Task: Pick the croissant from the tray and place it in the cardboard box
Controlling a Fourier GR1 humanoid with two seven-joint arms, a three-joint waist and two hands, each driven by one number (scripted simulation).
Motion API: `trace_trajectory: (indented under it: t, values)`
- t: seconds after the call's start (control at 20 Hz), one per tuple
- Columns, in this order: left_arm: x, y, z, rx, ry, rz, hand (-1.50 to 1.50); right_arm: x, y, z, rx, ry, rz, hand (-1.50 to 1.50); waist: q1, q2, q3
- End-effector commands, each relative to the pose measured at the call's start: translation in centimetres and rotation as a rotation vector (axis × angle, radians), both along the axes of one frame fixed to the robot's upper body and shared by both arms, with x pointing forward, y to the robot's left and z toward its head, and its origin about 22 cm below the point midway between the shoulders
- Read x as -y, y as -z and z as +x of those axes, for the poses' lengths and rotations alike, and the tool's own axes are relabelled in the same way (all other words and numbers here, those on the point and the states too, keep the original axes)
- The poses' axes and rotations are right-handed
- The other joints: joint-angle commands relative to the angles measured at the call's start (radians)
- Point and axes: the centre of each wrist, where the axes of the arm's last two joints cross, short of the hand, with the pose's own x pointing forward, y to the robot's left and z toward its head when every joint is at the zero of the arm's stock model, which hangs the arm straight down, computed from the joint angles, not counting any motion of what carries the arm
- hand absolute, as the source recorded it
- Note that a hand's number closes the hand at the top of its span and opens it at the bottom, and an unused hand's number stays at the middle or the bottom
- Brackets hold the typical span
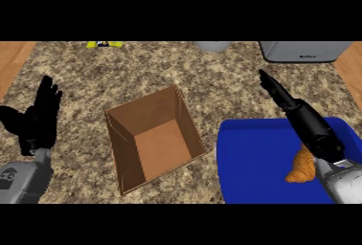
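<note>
A golden-brown croissant lies on the blue tray at the lower right, partly hidden by my right wrist. My right hand hovers above the tray's far edge with its fingers straight, pointing up and away from the croissant, holding nothing. An open cardboard box stands in the middle of the counter, left of the tray, with nothing visible inside. My left hand rests open at the left edge, fingers up, well clear of the box.
The counter top is speckled granite. A grey appliance sits at the back right, a pale round container at the back centre, and a small yellow object at the back left. Wooden surfaces border both sides.
</note>
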Motion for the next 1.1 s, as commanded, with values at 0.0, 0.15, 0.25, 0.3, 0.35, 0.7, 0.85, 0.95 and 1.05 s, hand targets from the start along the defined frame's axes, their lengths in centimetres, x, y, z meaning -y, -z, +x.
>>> trace_trajectory:
  t: [0.0, 0.15, 0.25, 0.3, 0.35, 0.7, 0.85, 0.95, 1.05]
  values:
    - [-0.7, 0.4, -0.8, -0.018, -0.001, 0.061, 0.00, 2.8, 0.8, -0.8, -0.042, 0.116, 0.025, -1.50, 0.011, 0.004, 0.010]
    - [-4.2, 0.4, -2.3, -0.100, -0.041, 0.286, 0.00, 7.7, 3.1, -2.4, -0.102, 0.392, 0.130, -1.50, -0.018, 0.001, 0.013]
    - [-7.7, 0.0, -3.1, -0.145, -0.074, 0.437, 0.00, 10.6, 5.1, -4.0, -0.156, 0.542, 0.170, -1.50, -0.049, 0.006, 0.015]
    - [-5.0, 0.8, -2.5, -0.135, -0.020, 0.320, 0.00, 11.2, 1.0, -2.8, -0.061, 0.232, -0.551, -1.50, 0.001, 0.018, -0.022]
    - [-6.0, 1.3, -3.3, -0.166, -0.028, 0.361, 0.00, 13.7, 2.3, -4.3, -0.126, 0.305, -0.678, -1.50, -0.020, 0.015, -0.006]
    - [-6.5, 1.0, -4.4, -0.209, -0.011, 0.397, 0.00, 17.4, 10.9, -12.5, -0.009, 0.521, -0.083, -1.50, -0.008, 0.000, 0.013]
    - [-4.2, 1.7, -3.8, -0.209, 0.019, 0.425, 0.00, 21.4, 11.6, -15.3, 0.013, 0.433, -0.143, -1.50, 0.004, 0.004, 0.012]
    - [-4.1, 1.0, -3.3, -0.211, 0.024, 0.409, 0.00, 22.4, 10.2, -15.2, 0.030, 0.420, -0.295, -1.50, 0.006, 0.004, 0.010]
    - [-5.2, 2.1, -4.2, -0.206, 0.019, 0.396, 0.00, 23.2, 9.2, -14.1, -0.003, 0.430, -0.427, -1.50, 0.014, 0.006, 0.009]
